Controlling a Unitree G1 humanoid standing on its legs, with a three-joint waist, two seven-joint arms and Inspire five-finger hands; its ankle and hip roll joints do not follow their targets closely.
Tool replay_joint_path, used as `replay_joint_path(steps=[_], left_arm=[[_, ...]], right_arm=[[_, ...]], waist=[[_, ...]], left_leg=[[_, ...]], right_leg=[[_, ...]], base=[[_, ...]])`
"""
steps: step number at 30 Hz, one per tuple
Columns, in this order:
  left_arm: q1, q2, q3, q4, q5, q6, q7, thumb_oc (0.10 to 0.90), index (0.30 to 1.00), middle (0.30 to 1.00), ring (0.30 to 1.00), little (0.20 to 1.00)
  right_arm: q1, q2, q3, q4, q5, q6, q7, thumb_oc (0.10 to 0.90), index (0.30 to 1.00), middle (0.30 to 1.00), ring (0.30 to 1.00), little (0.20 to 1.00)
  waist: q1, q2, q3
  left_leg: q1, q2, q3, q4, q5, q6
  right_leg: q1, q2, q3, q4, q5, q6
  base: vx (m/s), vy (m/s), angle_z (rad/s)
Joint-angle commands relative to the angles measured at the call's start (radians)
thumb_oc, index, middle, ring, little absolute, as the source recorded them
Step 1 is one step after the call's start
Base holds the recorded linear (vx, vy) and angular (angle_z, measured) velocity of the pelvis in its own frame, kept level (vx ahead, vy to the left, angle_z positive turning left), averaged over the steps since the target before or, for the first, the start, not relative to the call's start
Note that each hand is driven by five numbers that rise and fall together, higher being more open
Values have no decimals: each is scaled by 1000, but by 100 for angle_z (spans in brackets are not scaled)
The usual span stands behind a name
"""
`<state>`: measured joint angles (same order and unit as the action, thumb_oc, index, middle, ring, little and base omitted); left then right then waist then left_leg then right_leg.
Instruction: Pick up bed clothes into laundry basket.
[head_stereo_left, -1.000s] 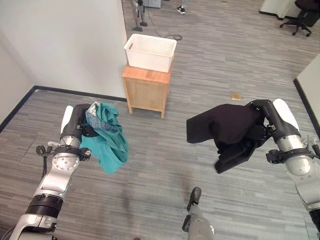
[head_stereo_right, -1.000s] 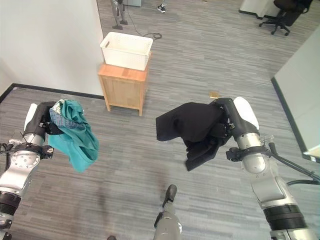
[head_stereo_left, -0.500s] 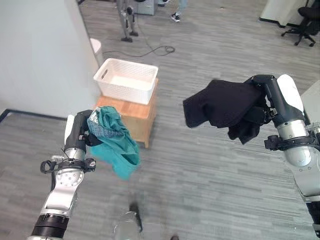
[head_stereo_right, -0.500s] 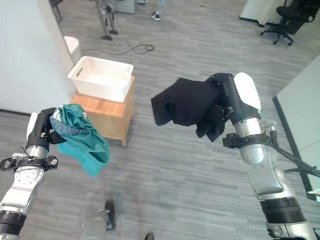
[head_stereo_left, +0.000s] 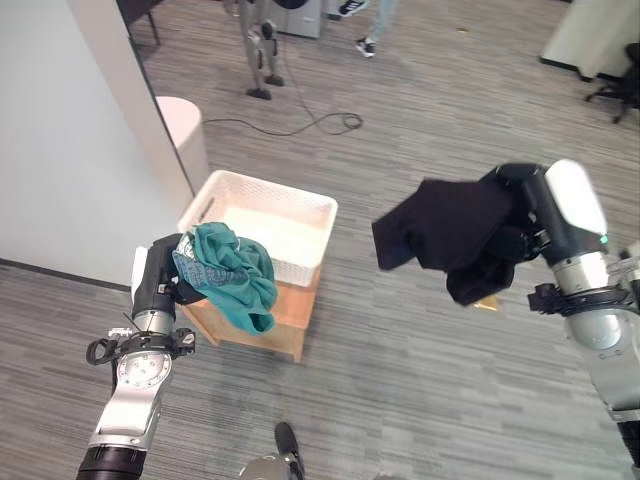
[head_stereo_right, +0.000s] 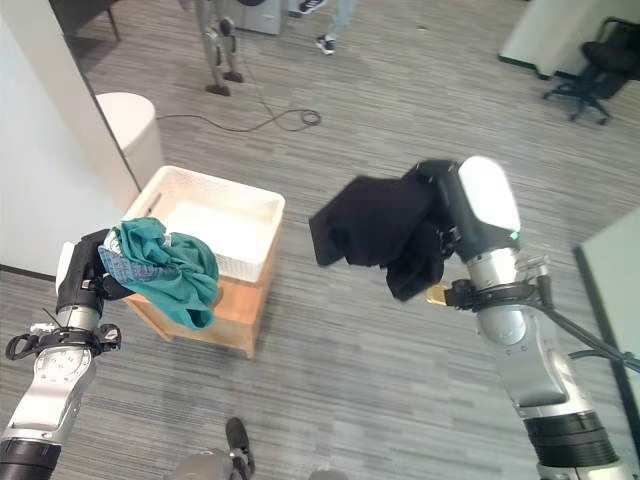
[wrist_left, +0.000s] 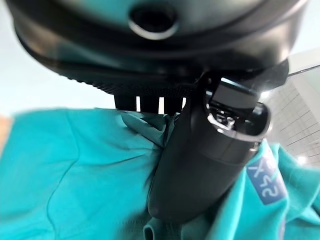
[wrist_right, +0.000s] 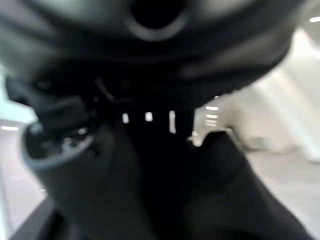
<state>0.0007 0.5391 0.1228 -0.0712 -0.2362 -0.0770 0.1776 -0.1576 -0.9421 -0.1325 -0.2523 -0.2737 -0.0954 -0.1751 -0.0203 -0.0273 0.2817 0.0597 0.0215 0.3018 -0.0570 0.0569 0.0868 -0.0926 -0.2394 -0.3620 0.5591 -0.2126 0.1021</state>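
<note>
Gripping a bunched teal garment (head_stereo_left: 232, 275), the left hand (head_stereo_left: 156, 282) holds it just beside the near rim of the white laundry basket (head_stereo_left: 262, 225), which sits on a small wooden cabinet (head_stereo_left: 282, 323). The right hand (head_stereo_left: 520, 215), fingers curled, clutches a black garment (head_stereo_left: 452, 236) aloft, well apart from the basket.

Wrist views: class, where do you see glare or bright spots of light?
Left wrist view: small glints on the left hand, whose thumb presses the teal garment. Right wrist view: bright patches glow behind the right hand clutching the black garment.
</note>
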Motion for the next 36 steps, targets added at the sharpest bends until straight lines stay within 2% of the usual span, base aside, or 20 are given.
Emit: replay_joint_path(steps=[1, 2, 6, 7, 8, 12, 13, 14, 16, 17, 19, 20, 23, 28, 30, 36], left_arm=[[8, 112, 1, -119, -53, -148, -21, 400, 300, 300, 300, 300], [-5, 119, 4, -105, -68, -158, -36, 400, 300, 300, 300, 300], [-16, 127, 15, -93, -77, -159, -40, 400, 300, 300, 300, 300], [-9, 110, 19, -76, -100, -162, -45, 400, 300, 300, 300, 300], [-8, 109, 21, -75, -100, -163, -45, 400, 300, 300, 300, 300], [25, 83, 24, -54, -156, -168, -66, 400, 300, 300, 300, 300], [27, 81, 28, -53, -157, -169, -67, 400, 300, 300, 300, 300], [56, 59, 29, -41, -224, -169, -96, 400, 300, 300, 300, 300], [62, 44, 30, -29, -257, -169, -102, 400, 300, 300, 300, 300], [54, 12, 27, -14, -359, -180, -130, 400, 300, 300, 300, 300], [55, 12, 31, -11, -364, -181, -134, 400, 300, 300, 300, 300], [68, -51, 24, 20, -501, -177, -181, 400, 300, 300, 300, 300], [100, -84, 5, 41, -575, -165, -213, 400, 300, 300, 300, 300], [144, -109, 4, 61, -609, -161, -226, 400, 300, 300, 300, 300], [176, -133, -4, 87, -631, -158, -229, 400, 300, 300, 300, 300], [210, -142, -11, 99, -647, -157, -249, 400, 300, 300, 300, 300]], right_arm=[[-120, -15, -107, 55, -23, -21, -100, 400, 300, 300, 300, 300], [-76, -9, -143, 53, -21, -22, -101, 400, 300, 300, 300, 300], [-74, -19, -146, 66, -15, -23, -101, 400, 300, 300, 300, 300], [-120, -34, -105, 100, 2, -16, -96, 400, 300, 300, 300, 300], [-127, -36, -99, 104, 3, -17, -96, 400, 300, 300, 300, 300], [-263, -66, 37, 140, 46, -19, -52, 400, 300, 300, 300, 300], [-273, -67, 46, 145, 46, -19, -53, 400, 300, 300, 300, 300], [-344, -44, 137, 140, 45, -17, -24, 400, 300, 300, 300, 300], [-368, -27, 174, 137, 39, -15, -17, 400, 300, 300, 300, 300], [-394, 10, 221, 136, 21, -11, -5, 400, 300, 300, 300, 300], [-400, 11, 227, 138, 20, -11, -5, 400, 300, 300, 300, 300], [-403, 63, 268, 145, -4, -6, 5, 400, 300, 300, 300, 300], [-404, 103, 316, 175, -34, -1, 24, 400, 300, 300, 300, 300], [-430, 116, 366, 227, -48, 5, 33, 400, 300, 300, 300, 300], [-443, 119, 400, 278, -62, 13, 35, 400, 300, 300, 300, 300], [-471, 108, 455, 402, -74, 23, 33, 400, 300, 300, 300, 300]], waist=[[15, -51, -168], [-20, -72, -175], [-5, -87, -180], [22, -102, -191], [20, -100, -192], [59, -93, -194], [55, -92, -194], [79, -84, -190], [83, -80, -189], [94, -74, -182], [89, -73, -182], [100, -69, -181], [112, -66, -178], [129, -63, -176], [156, -66, -170], [192, -70, -154]], left_leg=[[-64, 116, 99, -16, 27, -108], [-48, 99, 33, -22, 5, -123], [-50, 90, 15, -22, 5, -126], [-42, 79, -17, -23, 5, -134], [-42, 80, -17, -24, 6, -135], [-41, 80, -42, -27, 14, -146], [-40, 81, -42, -27, 14, -146], [-43, 88, -59, -30, 24, -156], [-45, 89, -66, -30, 27, -158], [-50, 91, -81, -30, 34, -162], [-50, 91, -83, -30, 34, -162], [-53, 93, -93, -30, 36, -166], [-54, 94, -104, -30, 40, -168], [-54, 96, -115, -30, 43, -172], [-57, 93, -130, -30, 45, -172], [-69, 89, -148, -30, 51, -176]], right_leg=[[95, 3, 79, -253, 148, 74], [85, 76, 205, -392, 152, 80], [111, 84, 206, -484, 165, 67], [165, 104, 219, -559, 171, 59], [168, 105, 219, -565, 175, 58], [207, 115, 205, -626, 190, 48], [209, 115, 204, -630, 192, 47], [220, 123, 194, -640, 186, 38], [222, 126, 189, -640, 184, 34], [226, 131, 180, -643, 178, 28], [227, 131, 178, -643, 178, 28], [234, 134, 167, -646, 171, 22], [238, 140, 158, -646, 164, 16], [243, 143, 148, -646, 157, 12], [249, 146, 132, -646, 151, 10], [254, 147, 109, -646, 147, 10]], base=[[261, -201, 169], [173, -148, 149], [59, -115, 113], [20, -161, 35], [45, -174, 13], [28, -80, -10], [31, -123, -27], [19, -86, -16], [22, -105, 4], [11, -92, 17], [12, -66, 24], [29, -71, 34], [27, -58, 24], [32, -26, 10], [57, -37, 12], [47, -18, 16]])
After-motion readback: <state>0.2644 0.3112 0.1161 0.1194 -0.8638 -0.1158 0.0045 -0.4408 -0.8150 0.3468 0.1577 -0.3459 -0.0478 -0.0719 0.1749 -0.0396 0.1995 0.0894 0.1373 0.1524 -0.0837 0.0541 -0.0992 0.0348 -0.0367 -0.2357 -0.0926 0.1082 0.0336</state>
